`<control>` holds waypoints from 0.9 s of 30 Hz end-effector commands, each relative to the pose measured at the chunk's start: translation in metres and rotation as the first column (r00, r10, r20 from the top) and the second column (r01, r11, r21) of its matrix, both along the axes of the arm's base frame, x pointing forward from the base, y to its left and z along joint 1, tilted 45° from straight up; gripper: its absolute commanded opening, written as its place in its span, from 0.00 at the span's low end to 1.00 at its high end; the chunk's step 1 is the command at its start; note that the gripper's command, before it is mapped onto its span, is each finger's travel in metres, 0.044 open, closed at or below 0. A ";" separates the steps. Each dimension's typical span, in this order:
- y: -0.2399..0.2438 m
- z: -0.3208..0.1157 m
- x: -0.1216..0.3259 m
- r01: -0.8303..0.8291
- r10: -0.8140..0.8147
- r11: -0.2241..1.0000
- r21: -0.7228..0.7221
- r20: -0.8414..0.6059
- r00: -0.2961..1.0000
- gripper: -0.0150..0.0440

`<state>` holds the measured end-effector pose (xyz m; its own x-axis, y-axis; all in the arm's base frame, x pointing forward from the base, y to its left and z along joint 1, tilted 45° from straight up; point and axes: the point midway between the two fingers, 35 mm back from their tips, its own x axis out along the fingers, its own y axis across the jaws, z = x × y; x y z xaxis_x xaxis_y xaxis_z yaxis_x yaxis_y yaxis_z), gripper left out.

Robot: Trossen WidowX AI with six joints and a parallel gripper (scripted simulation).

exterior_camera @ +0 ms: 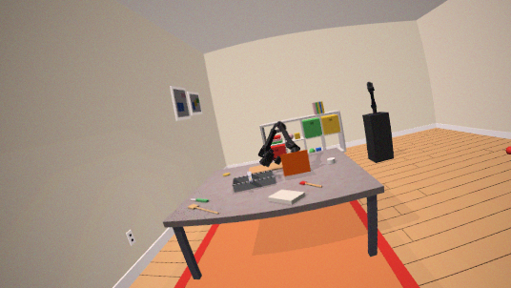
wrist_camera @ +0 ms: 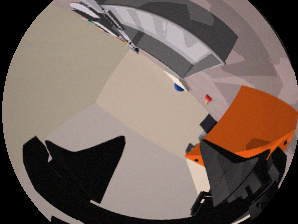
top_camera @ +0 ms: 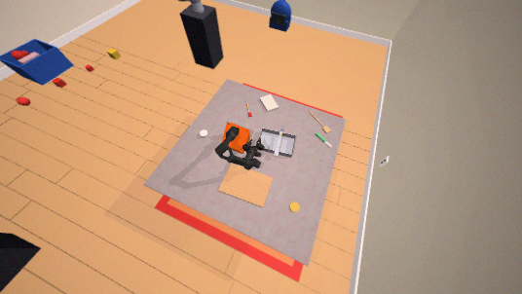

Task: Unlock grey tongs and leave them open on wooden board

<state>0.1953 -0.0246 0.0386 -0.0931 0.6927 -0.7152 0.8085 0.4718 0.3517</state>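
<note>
Tongs (top_camera: 279, 142) (exterior_camera: 250, 176) (wrist_camera: 107, 25), pale grey, slim and straight, rest across the dark roasting tin (top_camera: 292, 149) (exterior_camera: 255, 184) (wrist_camera: 210, 32), near the pincer (top_camera: 261, 148) (exterior_camera: 271, 162) (wrist_camera: 164, 143), which stands wide apart, nothing between its fingers.

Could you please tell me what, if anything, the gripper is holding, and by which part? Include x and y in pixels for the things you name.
Nothing: the gripper's fingers stand open, and the tongs (top_camera: 278, 142) (exterior_camera: 250, 176) (wrist_camera: 107, 22) lie across the tin (top_camera: 291, 150) (exterior_camera: 255, 185) (wrist_camera: 220, 35).

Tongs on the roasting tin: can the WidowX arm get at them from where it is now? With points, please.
Probably yes. The claw (top_camera: 259, 148) (wrist_camera: 164, 143) is open beside the tin (top_camera: 294, 150) (exterior_camera: 255, 184) (wrist_camera: 220, 63), and the tongs (top_camera: 278, 143) (wrist_camera: 117, 30) lie across its top with nothing over them. The orange block (exterior_camera: 296, 163) (wrist_camera: 255, 117) looks off that path.
</note>
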 end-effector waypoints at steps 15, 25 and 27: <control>0.013 -0.039 0.015 -0.446 0.481 0.868 -0.218 0.141 0.866 0.69; 0.040 -0.100 0.059 -0.817 1.000 0.026 -0.576 0.009 0.026 0.69; 0.048 -0.110 0.071 -0.775 0.983 -0.176 -0.607 -0.072 -0.166 0.69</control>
<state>0.2551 0.0128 -0.0562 -0.1639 -0.0425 -0.9856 -0.5091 0.8594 0.0476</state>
